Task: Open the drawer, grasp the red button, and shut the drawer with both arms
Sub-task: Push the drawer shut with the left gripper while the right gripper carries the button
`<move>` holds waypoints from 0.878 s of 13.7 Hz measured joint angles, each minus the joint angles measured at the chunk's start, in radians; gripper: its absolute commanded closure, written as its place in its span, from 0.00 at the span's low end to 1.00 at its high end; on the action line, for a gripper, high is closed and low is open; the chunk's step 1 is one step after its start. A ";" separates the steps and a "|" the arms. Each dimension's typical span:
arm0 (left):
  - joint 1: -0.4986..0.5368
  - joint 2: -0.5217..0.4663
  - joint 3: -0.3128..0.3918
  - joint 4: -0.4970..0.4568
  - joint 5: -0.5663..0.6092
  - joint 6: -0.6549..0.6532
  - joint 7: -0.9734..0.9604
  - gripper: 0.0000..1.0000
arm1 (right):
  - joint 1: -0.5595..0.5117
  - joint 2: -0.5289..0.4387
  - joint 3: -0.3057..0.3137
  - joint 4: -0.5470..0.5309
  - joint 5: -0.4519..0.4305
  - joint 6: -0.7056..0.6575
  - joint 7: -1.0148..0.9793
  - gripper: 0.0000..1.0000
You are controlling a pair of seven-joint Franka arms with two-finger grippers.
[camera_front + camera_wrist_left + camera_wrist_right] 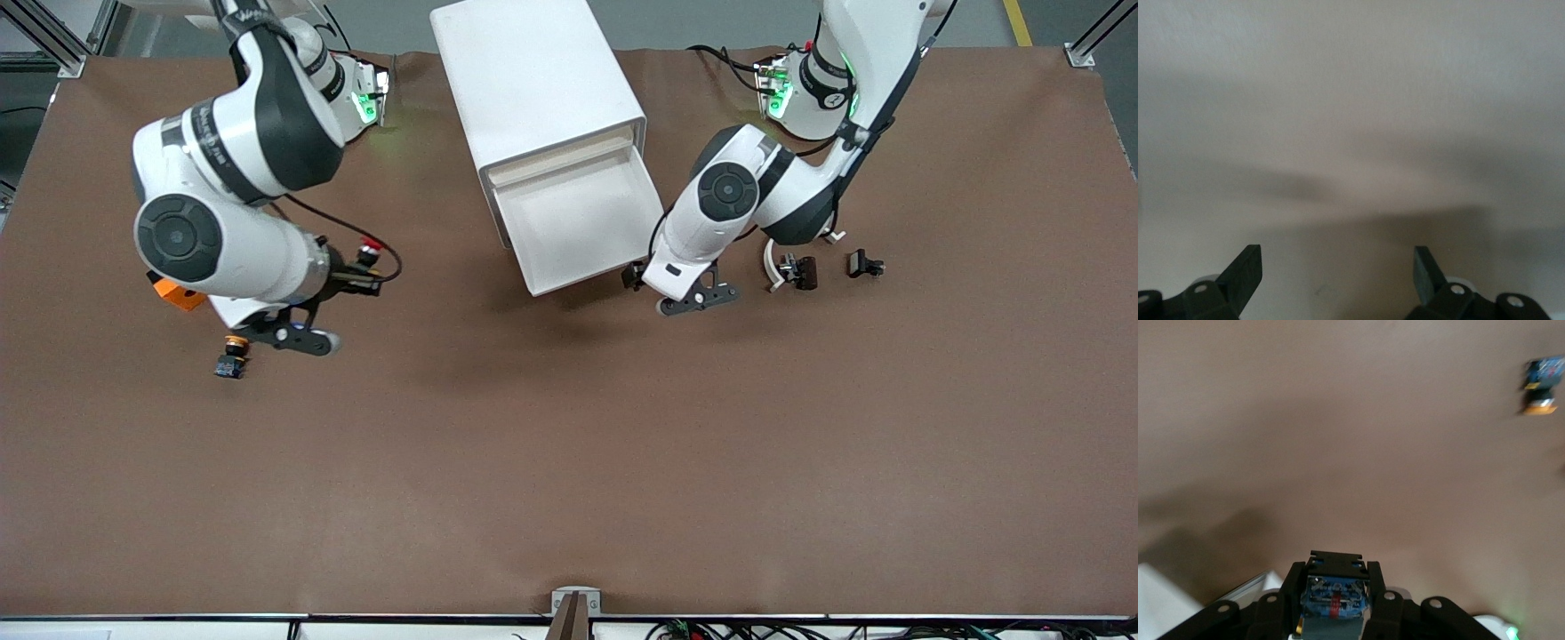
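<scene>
While the drawer stands pulled out of the cabinet with its white tray bare, the front view shows the left tool low beside the drawer's front corner, toward the left arm's end of the bench. The right tool hangs over the bench at the right arm's end, just beside a yellow-capped button and an orange cube.

From the left wrist, the tool's fingers stand apart, empty, facing the bench top, which looks pale here.

From the right wrist, the fingers are clamped on the button by its black-and-blue body; the yellow one lies well apart.

I judge the button light, stiff and small, apt to twist or slip; gripping the flat body sides, not the round cap, suits it.
</scene>
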 measured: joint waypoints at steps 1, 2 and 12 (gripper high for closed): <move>-0.019 0.000 -0.001 -0.007 0.000 -0.001 -0.030 0.00 | -0.011 -0.016 0.000 -0.069 -0.046 0.061 -0.022 0.93; -0.039 0.000 -0.002 -0.013 0.000 -0.002 -0.060 0.00 | -0.019 -0.024 0.000 -0.127 -0.076 0.123 -0.041 0.93; -0.105 0.001 -0.145 -0.049 0.000 -0.054 -0.204 0.00 | -0.217 0.023 -0.002 -0.330 -0.202 0.487 -0.321 0.93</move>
